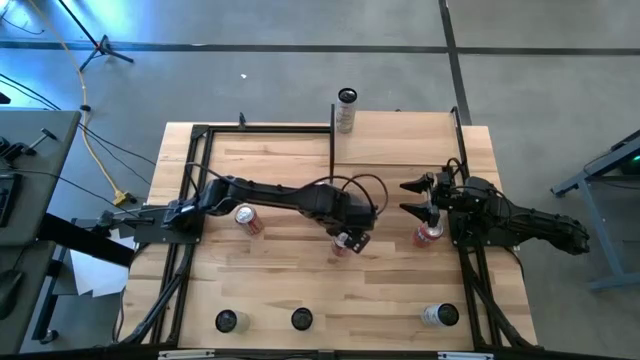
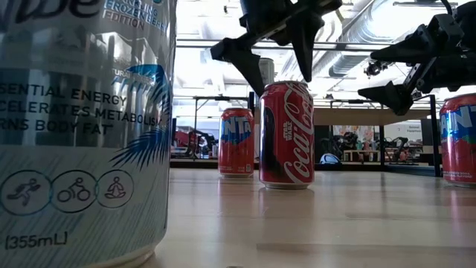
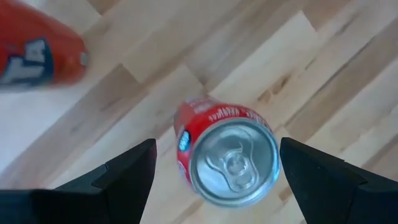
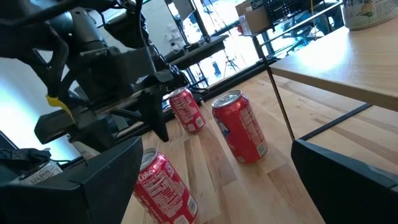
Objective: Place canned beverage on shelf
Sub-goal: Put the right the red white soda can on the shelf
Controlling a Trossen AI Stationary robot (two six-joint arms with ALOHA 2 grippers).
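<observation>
Low view: huge pale energy can (image 2: 82, 126) nearest, then Coca-Cola can (image 2: 286, 134) upright under left gripper (image 2: 279, 56), fingers spread, gripping nothing. High view alone: shelf (image 1: 400, 135) far right, right gripper (image 1: 420, 197) wide open. Beyond, probably a workshop.

Pale energy can (image 2: 82, 126) cropped top and left (label partly unreadable), orange can (image 3: 37, 53) blurred, cut off.
</observation>
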